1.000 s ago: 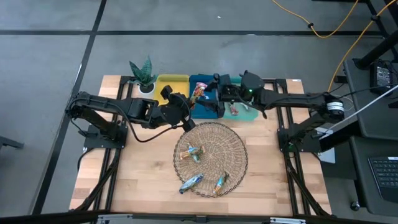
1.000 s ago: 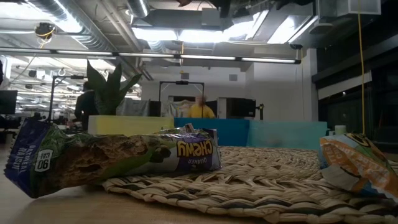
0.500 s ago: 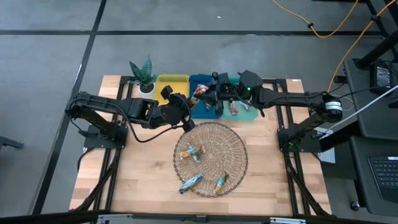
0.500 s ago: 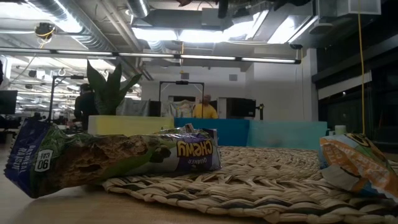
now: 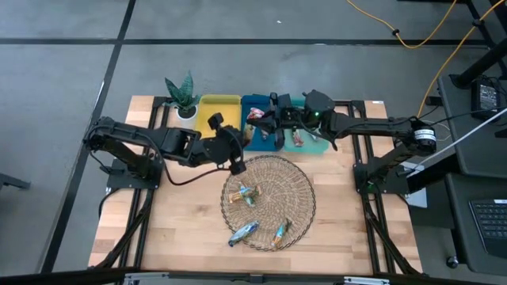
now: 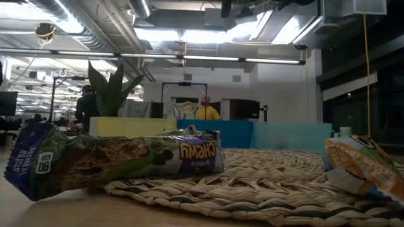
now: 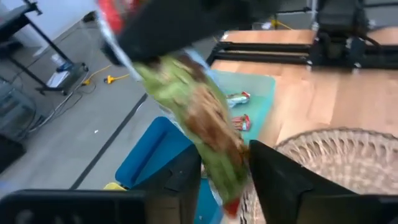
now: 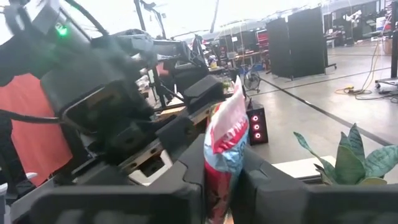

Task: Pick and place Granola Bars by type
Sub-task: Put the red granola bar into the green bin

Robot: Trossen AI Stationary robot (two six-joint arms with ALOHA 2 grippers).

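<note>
High view: left hand point(image 5: 235, 162) at the far rim of the round wire basket point(image 5: 305, 194), apparently letting go of the bar the right hand has taken; finger state not readable from here. Right hand point(image 5: 265, 120) over the blue bin point(image 5: 255, 101), between the yellow bin point(image 5: 219, 101) and the teal tray point(image 5: 317, 146), clamped on a red-and-pale bar point(image 5: 255, 114). Four granola bars left in the basket: two crossed near the middle point(image 5: 242, 194), a blue-silver one at the near rim point(image 5: 243, 231), an orange one beside it point(image 5: 280, 233). Potted plant point(image 5: 182, 93) beside the yellow bin.

Low view: no hands visible; a Chewy bar point(image 6: 120, 161) lying on the weave, an orange-wrapped one point(image 6: 361, 167) at the edge.

Left wrist view: fingers point(image 7: 273, 180) opening, letting go of a green-brown bar point(image 7: 199, 118) gripped by the other hand just ahead, above the blue bin.

Right wrist view: fingers closed around the red-and-pale wrapper point(image 8: 225, 134).

Step in hand, likely: sorting the carried bar into its bin. Next call: confirm the matching compartment, lower, release; then a clean descent by the left hand onto one basket bar.
</note>
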